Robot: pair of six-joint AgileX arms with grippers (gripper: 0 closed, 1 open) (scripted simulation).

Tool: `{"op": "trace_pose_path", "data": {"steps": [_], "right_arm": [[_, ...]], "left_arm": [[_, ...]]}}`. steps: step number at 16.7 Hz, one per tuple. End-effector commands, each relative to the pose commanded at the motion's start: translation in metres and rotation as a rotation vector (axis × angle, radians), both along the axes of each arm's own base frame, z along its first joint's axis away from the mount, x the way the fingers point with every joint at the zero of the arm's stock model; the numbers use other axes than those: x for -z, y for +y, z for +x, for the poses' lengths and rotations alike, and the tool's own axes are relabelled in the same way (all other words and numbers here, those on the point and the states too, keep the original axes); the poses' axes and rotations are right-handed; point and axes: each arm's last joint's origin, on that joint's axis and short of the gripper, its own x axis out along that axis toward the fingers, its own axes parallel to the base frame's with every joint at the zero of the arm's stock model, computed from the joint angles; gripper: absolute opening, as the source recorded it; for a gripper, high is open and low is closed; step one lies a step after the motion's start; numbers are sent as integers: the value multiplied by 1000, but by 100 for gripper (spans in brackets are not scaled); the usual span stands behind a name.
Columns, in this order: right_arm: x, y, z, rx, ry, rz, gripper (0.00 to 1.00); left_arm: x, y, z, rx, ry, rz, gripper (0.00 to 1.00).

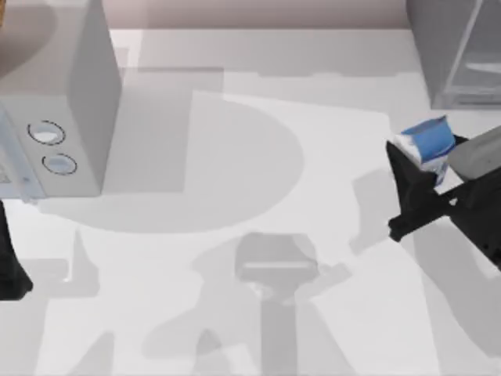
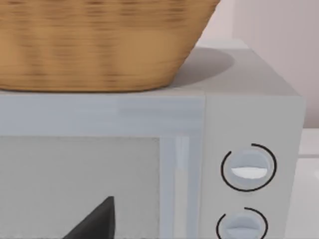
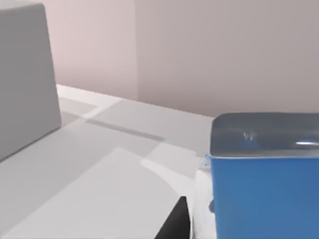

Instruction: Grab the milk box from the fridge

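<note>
The right gripper (image 1: 419,176) has its black fingers closed around the small blue and white milk box (image 1: 429,143), held over the white bench (image 1: 313,94) at the right, just in front of the grey glass-panelled fridge (image 1: 450,47). The extraction step looks nearly finished; the next move calls for carrying the carton clear while keeping it steady. The left gripper (image 1: 12,274) sits parked at the near left beside the light grey box with two round dials (image 1: 70,102); whether its fingers are open cannot be told.

Woven wicker basket (image 2: 94,45); glossy blue milk box (image 3: 264,174); glassy fridge (image 1: 462,51).
</note>
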Motion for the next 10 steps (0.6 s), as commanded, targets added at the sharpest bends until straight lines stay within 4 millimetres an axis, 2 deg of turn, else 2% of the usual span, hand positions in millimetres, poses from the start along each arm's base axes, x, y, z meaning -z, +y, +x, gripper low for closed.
{"op": "trace_pose_path", "data": {"steps": [5,10], "right_arm": [[50,46,13,-155,0,8,0],[83,72,11,-250,-38,24,0]], "left_arm": [[0,0,0,0,0,0,100],[0,0,0,0,0,0,100]]}}
